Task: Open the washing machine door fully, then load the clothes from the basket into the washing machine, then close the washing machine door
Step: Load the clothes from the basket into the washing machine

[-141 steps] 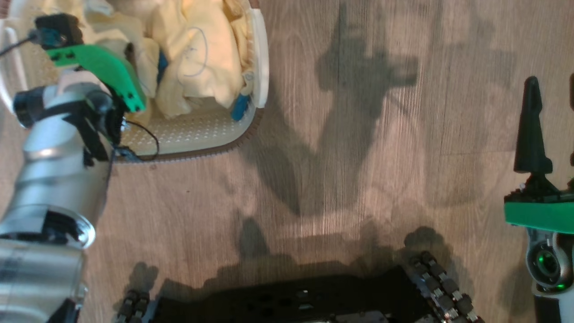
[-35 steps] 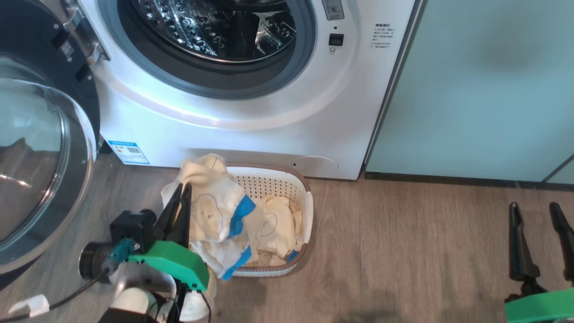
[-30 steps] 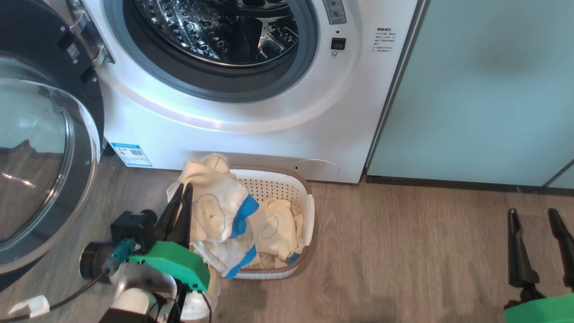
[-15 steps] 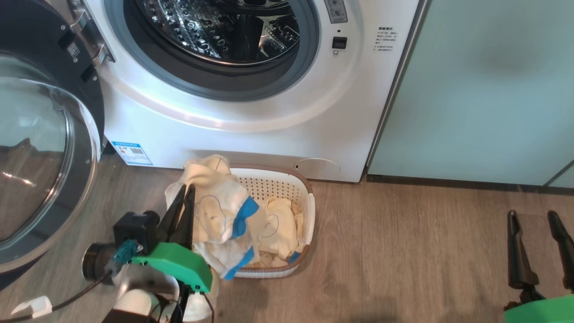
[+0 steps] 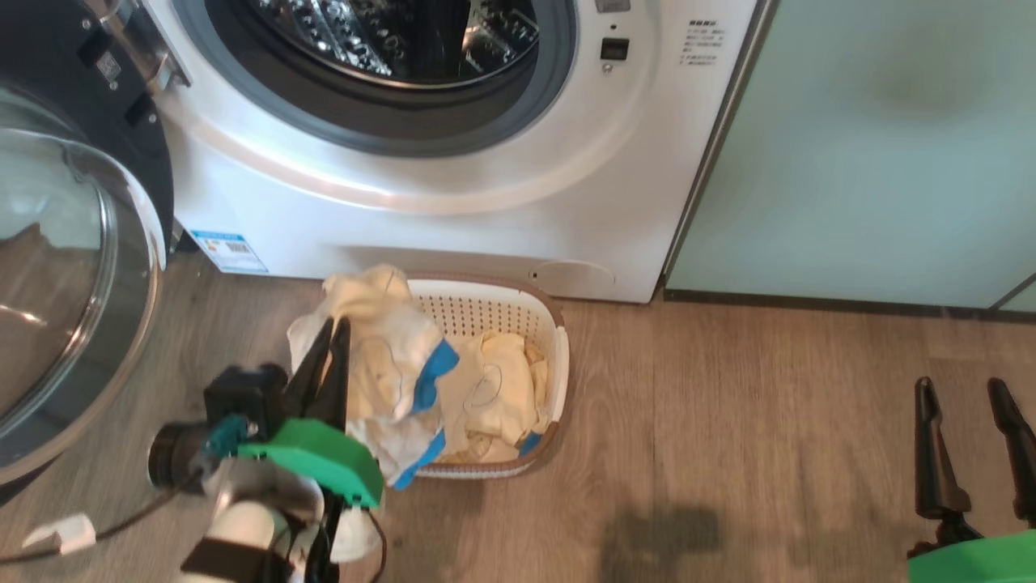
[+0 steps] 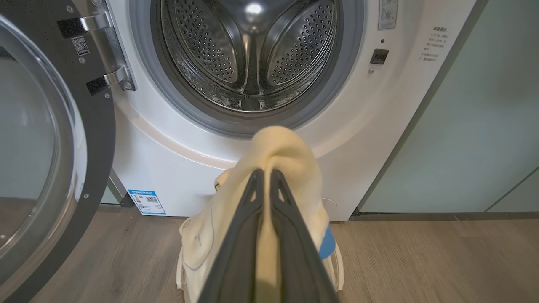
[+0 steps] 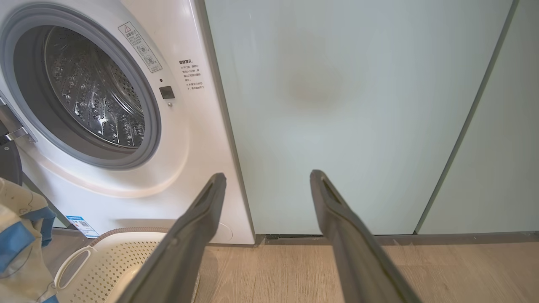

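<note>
Pale-yellow garment (image 5: 388,356), blue trim: lower left of frame, over the basket (image 5: 486,312), pinched by left gripper (image 5: 336,325), fingers closed on it. Likely soft, light, limp; grasp a bunched fold. Idle right gripper (image 5: 959,387) wide, empty.

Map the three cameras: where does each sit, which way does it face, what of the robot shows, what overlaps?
Head: on the robot's head, facing forward and down at the washing machine, basket and floor; left gripper shut on a pale-yellow garment, right gripper open.
Left wrist: looks along the left gripper into the steel drum; open washing machine door at left.
Right wrist: looks along the right gripper at a pale-green cabinet door.
Shared: all three show the drum.
</note>
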